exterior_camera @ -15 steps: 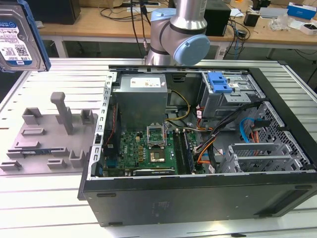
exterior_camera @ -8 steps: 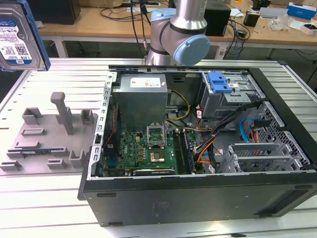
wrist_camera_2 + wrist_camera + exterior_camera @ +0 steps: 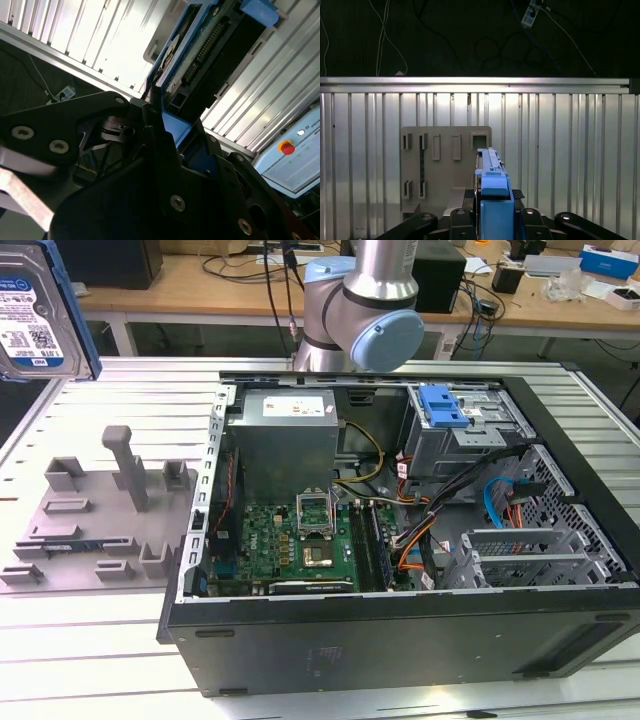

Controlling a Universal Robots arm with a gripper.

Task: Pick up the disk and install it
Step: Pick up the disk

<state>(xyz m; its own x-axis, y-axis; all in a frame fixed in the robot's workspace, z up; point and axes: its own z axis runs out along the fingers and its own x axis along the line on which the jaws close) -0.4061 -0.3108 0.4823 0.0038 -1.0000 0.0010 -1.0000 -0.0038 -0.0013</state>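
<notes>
The gripper (image 3: 493, 197) is closed on the disk (image 3: 35, 310), holding it up at the upper left of the exterior view, away from the open computer case (image 3: 400, 520).

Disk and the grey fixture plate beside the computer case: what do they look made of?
Disk: glossy white-and-blue printed label, the body beneath probably metal. Its blue frame looks like smooth moulded plastic, evenly coloured. Grey fixture plate: matte, dull, without shine, likely plastic, though painted metal is possible.
</notes>
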